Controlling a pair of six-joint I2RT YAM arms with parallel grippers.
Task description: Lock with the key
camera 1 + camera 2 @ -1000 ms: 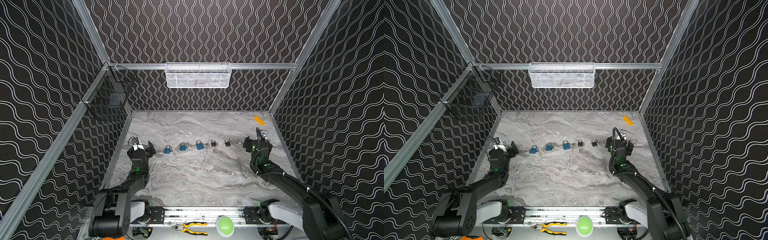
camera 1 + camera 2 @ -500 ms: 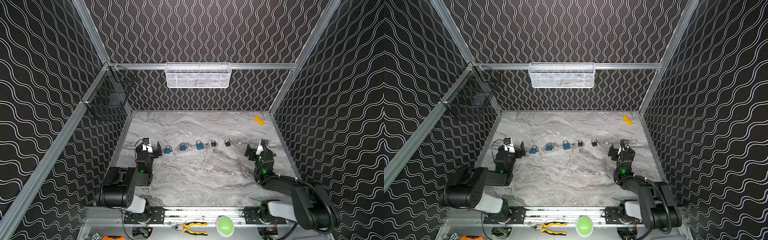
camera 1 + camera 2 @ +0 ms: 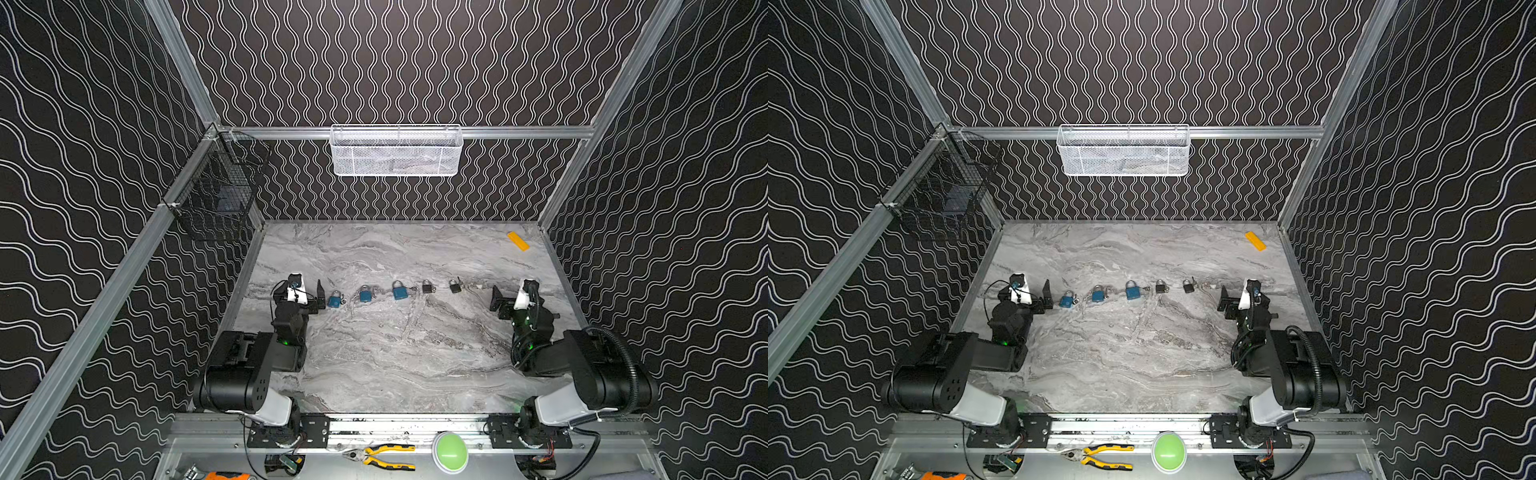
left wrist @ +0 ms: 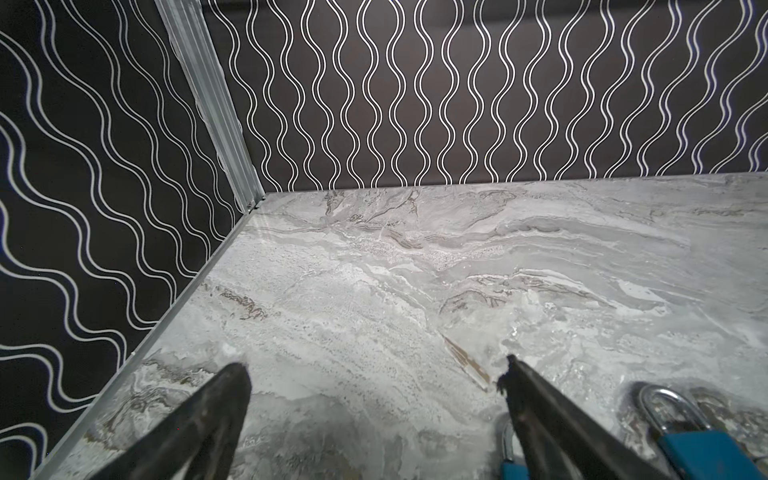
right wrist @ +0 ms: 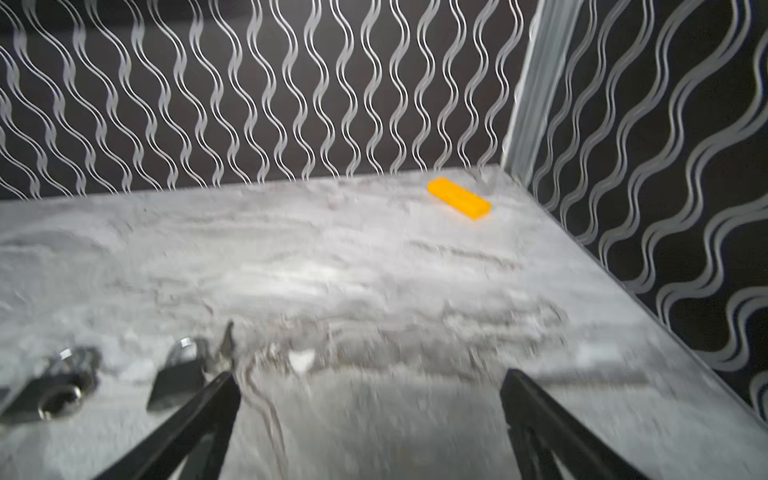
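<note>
as both arms have just folded down low, the left gripper point(image 4: 374, 376) hangs spread wide and empty just beside the first blue padlock point(image 3: 334, 300). the right gripper point(image 5: 370, 378) gapes empty too, near the last black padlock point(image 3: 455, 286). no key in hand, so no locking is under way. the padlocks line up across the table point(image 3: 395, 357), long axes front-to-back, shackles toward the rear wall.

Soft, even light falls on my table point(image 3: 374, 365); both top views are sharp, shadows faint. My left wrist view is crisp, though lines bow toward its edges. My right wrist view is smeared with blur; the black padlocks point(image 5: 174, 384) in it look soft.
</note>
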